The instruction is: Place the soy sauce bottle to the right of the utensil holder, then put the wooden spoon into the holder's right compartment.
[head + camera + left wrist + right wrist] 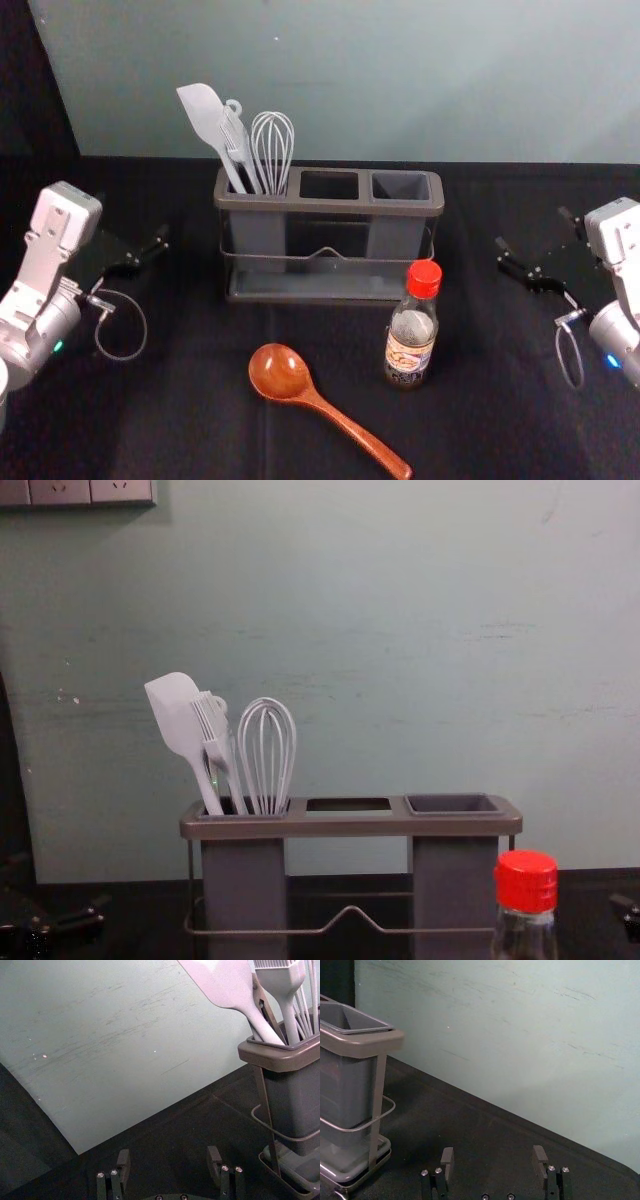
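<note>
Black surface [500, 430] lay under the bottle [408, 345], upright before the right end of the holder [330, 207], leftward of the right gripper [493, 1152] and nearer the robot. That gripper was closer; it and the left gripper [169, 1155], left of the holder, gaped wide, empty.

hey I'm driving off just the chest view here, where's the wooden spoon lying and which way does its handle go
Observer: In front of the utensil holder, the wooden spoon lies with its bowl toward the holder and its handle slanting nearer and to the right.

Operator: Is the soy sauce bottle touching it?

Observer: No, dark cloth shows between them.

Operator: And the right gripper?

Observer: Its wrist view shows the fingers spread, nothing between them.
</note>
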`<action>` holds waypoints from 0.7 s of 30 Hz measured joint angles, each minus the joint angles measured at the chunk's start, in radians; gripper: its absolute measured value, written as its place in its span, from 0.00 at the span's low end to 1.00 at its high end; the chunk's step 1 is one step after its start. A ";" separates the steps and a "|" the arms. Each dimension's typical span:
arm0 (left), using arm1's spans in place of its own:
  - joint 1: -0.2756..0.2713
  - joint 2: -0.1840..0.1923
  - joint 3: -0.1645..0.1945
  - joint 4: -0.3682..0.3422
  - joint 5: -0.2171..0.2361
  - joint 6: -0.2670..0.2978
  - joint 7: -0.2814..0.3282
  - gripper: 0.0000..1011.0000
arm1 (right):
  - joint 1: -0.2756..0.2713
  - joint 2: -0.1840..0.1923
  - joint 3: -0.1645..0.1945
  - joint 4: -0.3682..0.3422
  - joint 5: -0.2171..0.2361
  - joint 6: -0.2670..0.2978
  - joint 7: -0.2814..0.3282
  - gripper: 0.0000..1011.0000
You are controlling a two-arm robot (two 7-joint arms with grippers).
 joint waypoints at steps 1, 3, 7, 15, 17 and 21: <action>0.000 0.000 0.000 0.000 0.000 0.000 0.000 0.99 | 0.000 0.000 0.000 0.000 0.000 0.000 0.000 0.99; 0.000 0.000 0.000 0.000 0.000 0.000 0.000 0.99 | 0.000 0.000 0.000 0.000 0.000 0.000 0.000 0.99; 0.000 0.000 0.000 0.000 0.000 0.000 0.000 0.99 | 0.000 0.000 0.000 0.000 0.000 0.000 0.000 0.99; 0.000 0.000 0.000 0.000 0.000 0.000 0.000 0.99 | 0.000 0.000 0.000 0.000 0.000 0.000 0.000 0.99; 0.000 0.000 0.000 0.000 0.000 0.000 0.000 0.99 | 0.000 0.000 0.000 0.000 0.000 0.000 0.000 0.99; 0.000 0.000 0.000 0.000 0.000 0.000 0.000 0.99 | 0.000 0.000 0.000 0.000 0.000 0.000 0.000 0.99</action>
